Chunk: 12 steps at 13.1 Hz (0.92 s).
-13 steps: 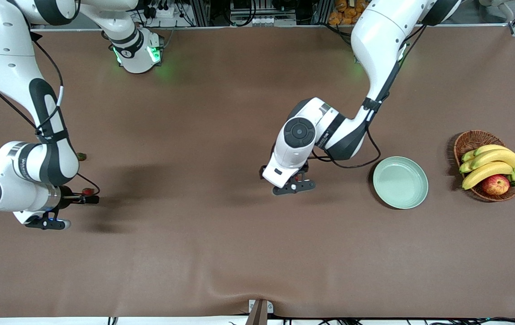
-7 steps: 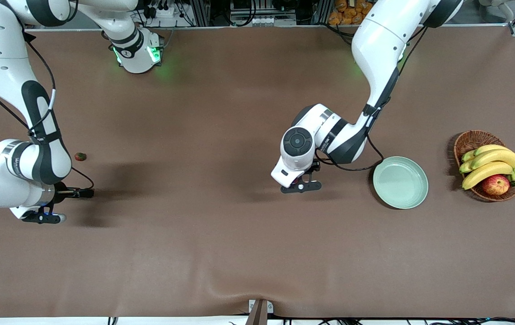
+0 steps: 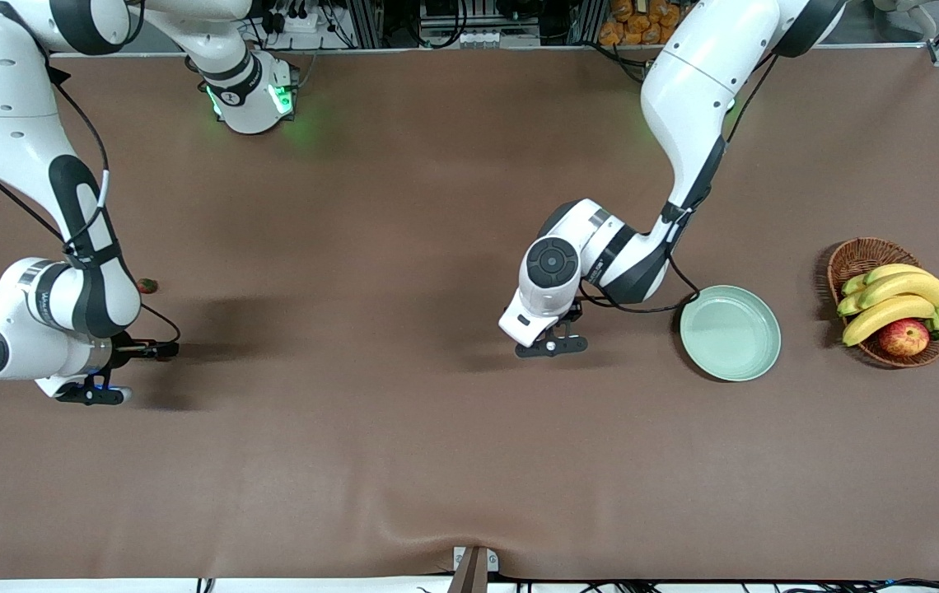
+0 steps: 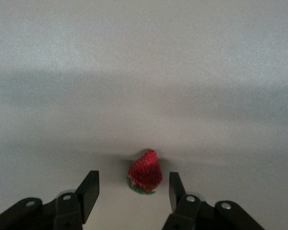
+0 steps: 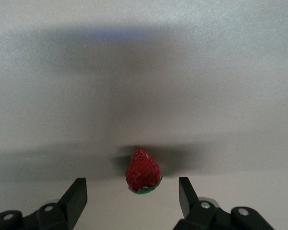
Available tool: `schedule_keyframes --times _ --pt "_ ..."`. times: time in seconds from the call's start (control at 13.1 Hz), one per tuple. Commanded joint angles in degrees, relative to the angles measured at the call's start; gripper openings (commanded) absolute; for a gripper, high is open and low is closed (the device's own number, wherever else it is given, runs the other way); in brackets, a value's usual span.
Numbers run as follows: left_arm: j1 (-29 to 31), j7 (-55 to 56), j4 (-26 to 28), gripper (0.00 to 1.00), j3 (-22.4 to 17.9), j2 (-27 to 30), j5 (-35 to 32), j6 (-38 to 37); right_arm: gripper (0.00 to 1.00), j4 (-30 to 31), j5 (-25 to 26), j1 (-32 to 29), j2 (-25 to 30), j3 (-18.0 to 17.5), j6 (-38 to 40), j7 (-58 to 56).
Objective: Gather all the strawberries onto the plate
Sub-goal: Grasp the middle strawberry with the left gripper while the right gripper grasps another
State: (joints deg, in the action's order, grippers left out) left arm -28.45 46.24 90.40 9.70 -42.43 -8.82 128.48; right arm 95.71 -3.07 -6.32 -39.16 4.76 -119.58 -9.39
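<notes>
Both grippers straddle strawberries on the tabletop (image 3: pixel 404 461), left gripper (image 4: pixel 133 190) and right gripper (image 5: pixel 133 195) with fingers apart, not yet gripping; each should close gently, centred, before carrying to the plate (image 3: pixel 730 332).

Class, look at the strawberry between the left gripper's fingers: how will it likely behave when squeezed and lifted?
The strawberry is small, so probably light. Its tapered, rounded body may roll or slip as the open left gripper squeezes it. Its pitted skin suggests some grip, though I cannot judge softness.
</notes>
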Motion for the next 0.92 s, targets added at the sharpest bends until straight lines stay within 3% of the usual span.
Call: schedule_keyframes --times 0.0,0.15,0.38,0.54,0.61,0.84 --pt "0.3 0.3 -0.1 0.62 0.3 -1.3 -0.4 2.7 0.62 0.7 1.5 -1.2 0.1 -1.0 -0.7 -2.3" --pt "0.3 0.6 -0.1 0.56 0.3 -2.0 -0.1 4.3 0.46 0.7 1.6 -1.2 0.1 -1.0 -0.7 -2.4" --pt "0.3 0.8 0.2 0.36 0.3 -2.1 -0.1 4.3 0.28 0.6 1.6 -1.2 0.1 -1.0 -0.7 -3.6" --pt "0.4 1.0 1.0 0.07 0.3 -1.9 -0.1 4.1 0.15 0.5 1.6 -1.2 0.1 -1.0 -2.7 -5.4" --pt "0.7 0.7 1.2 0.00 0.3 -1.7 -0.1 4.1 0.11 0.4 1.5 -1.2 0.1 -1.0 -3.4 -5.5" --pt "4.4 -0.4 1.5 0.00 0.7 1.9 -0.3 2.0 0.09 -3.4 0.0 1.4 0.9 -1.2 -2.6 -4.7"
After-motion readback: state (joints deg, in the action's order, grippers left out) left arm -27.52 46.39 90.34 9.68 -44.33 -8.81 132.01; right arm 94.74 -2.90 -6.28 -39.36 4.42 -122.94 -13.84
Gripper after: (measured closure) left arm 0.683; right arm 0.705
